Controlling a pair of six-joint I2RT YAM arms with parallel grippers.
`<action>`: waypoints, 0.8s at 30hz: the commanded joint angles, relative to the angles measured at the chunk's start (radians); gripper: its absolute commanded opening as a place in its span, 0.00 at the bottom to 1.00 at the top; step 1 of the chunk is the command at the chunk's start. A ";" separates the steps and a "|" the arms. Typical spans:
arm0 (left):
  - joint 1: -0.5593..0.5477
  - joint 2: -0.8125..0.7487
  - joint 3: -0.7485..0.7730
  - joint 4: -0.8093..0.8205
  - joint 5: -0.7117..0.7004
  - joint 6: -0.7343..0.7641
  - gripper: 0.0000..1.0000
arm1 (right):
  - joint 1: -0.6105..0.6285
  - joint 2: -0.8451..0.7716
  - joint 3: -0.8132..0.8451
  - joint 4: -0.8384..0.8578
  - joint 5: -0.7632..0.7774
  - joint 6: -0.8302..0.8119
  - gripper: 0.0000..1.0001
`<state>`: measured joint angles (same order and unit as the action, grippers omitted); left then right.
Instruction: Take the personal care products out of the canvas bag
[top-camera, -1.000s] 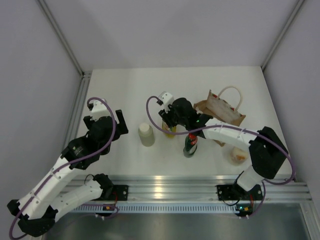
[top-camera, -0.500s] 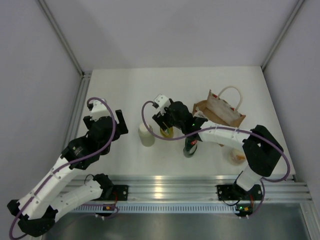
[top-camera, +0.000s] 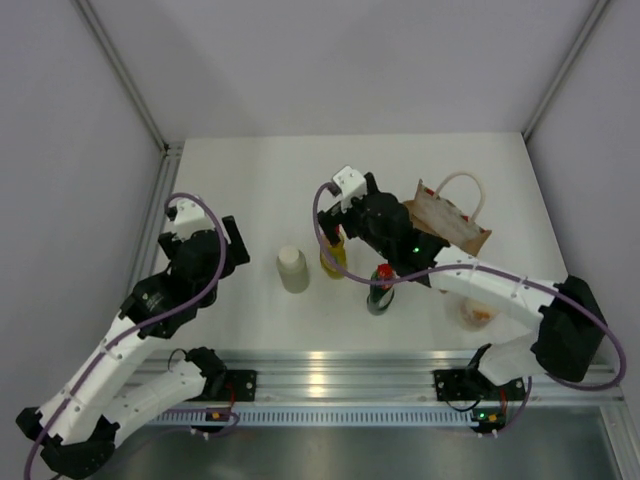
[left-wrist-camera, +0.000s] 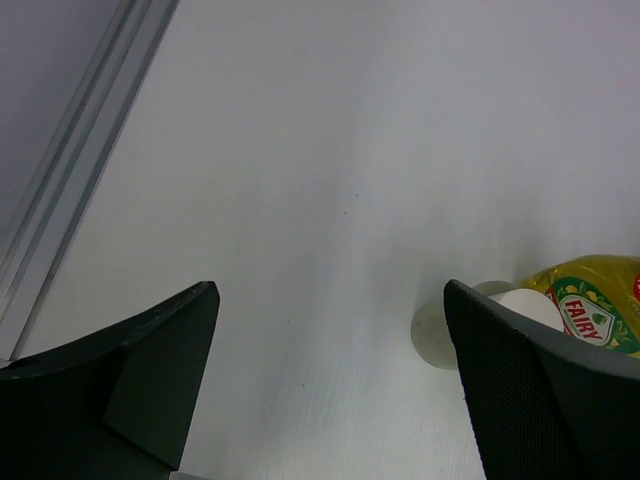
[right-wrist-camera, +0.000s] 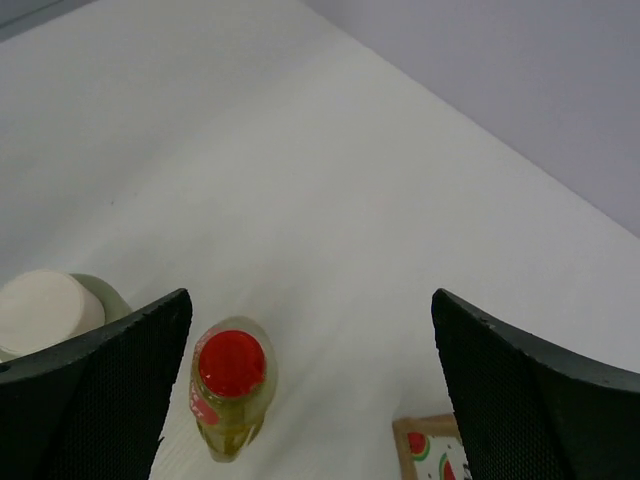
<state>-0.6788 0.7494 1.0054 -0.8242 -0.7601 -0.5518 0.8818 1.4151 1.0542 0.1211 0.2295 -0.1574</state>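
White tabletop (top-camera: 250, 170) beneath both grippers. Tan canvas bag (top-camera: 450, 225) just right of the right gripper (right-wrist-camera: 310, 295), partly behind that arm, pale rope handle looped at its far side; hard to tell whether upright or tipped; one patterned corner visible at the bottom edge of the right wrist view. Right gripper spread wide, empty, raised above the bottles. Left gripper (left-wrist-camera: 330, 290) also wide open, holding nothing, well to the left of all the bottles.

Dark green bottle with red cap (top-camera: 380, 290) upright, on the near side of the right gripper, toward the arm bases. Yellow bottle with red cap (right-wrist-camera: 230, 390) upright directly below the right gripper, close to its left finger, clear of both fingers. Pale grey-white cylinder (top-camera: 293, 268) upright between the two grippers, just beside the yellow bottle on its left; seen beside the left gripper's right finger in the left wrist view. Cream bottle (top-camera: 475, 310) well back from the right gripper, near that arm's base, partly hidden under the arm. All four out of the bag.
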 joint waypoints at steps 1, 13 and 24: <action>0.041 -0.015 0.004 0.019 0.002 -0.008 0.98 | 0.017 -0.117 0.029 -0.084 0.166 0.051 0.99; 0.209 0.001 0.009 0.019 0.034 -0.020 0.98 | -0.055 -0.465 -0.013 -0.529 0.559 0.315 0.99; 0.249 -0.062 0.004 0.011 0.013 0.045 0.98 | -0.099 -0.744 0.033 -0.834 0.606 0.403 0.99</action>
<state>-0.4335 0.7292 1.0054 -0.8246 -0.7269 -0.5468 0.7944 0.7380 1.0473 -0.5861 0.7933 0.2073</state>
